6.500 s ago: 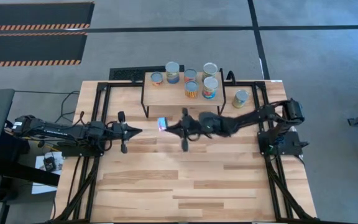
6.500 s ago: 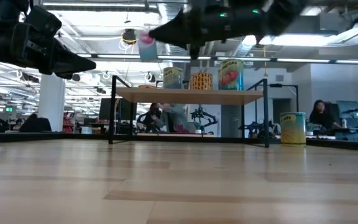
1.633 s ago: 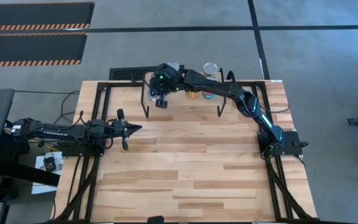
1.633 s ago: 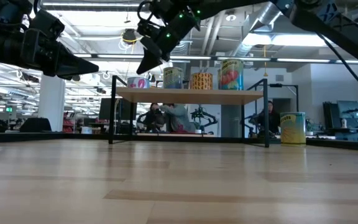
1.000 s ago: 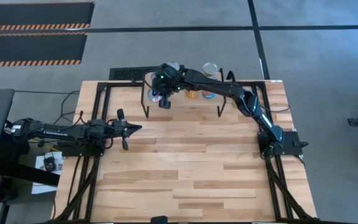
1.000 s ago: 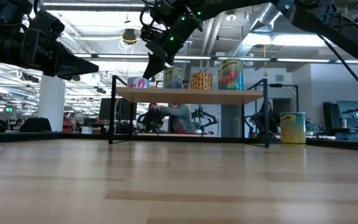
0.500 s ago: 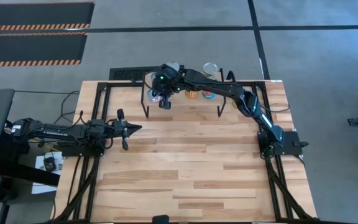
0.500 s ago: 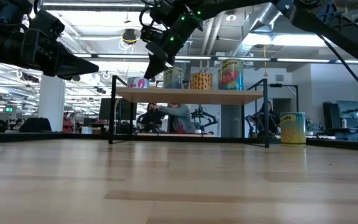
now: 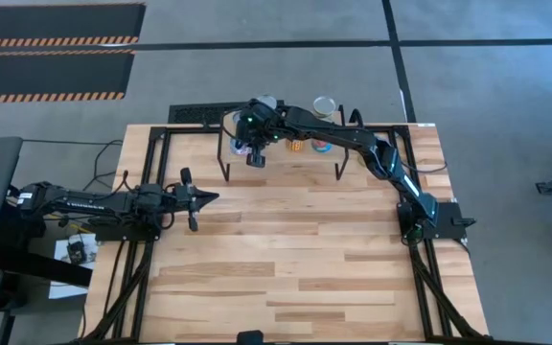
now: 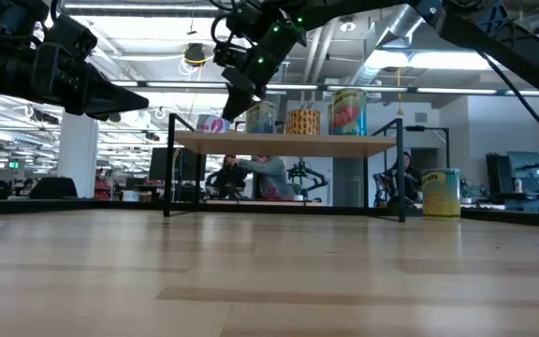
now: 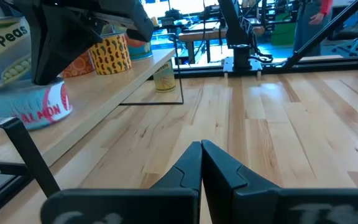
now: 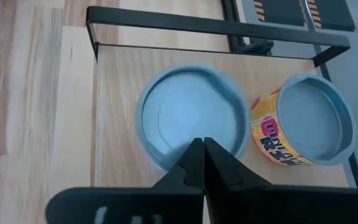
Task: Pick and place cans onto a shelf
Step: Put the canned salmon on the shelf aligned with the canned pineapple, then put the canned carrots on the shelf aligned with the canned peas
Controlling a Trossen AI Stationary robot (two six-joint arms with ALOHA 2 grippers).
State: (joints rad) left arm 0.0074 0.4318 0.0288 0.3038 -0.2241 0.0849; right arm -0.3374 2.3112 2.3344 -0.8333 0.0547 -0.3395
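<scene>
The shelf [image 10: 284, 142], a light wooden top on thin black legs, stands at the far edge of the desk [image 9: 286, 268]. On it a flat pink-labelled salmon tin [image 10: 211, 124] sits upright at one end, silver lid up. Beside it stand a pea can [image 10: 259, 117], a yellow spotted can [image 10: 302, 122] and a taller tomato-label can [image 10: 348, 110]. One yellow can [image 10: 440, 193] stands upright on the desk, just off the shelf's other end.
</scene>
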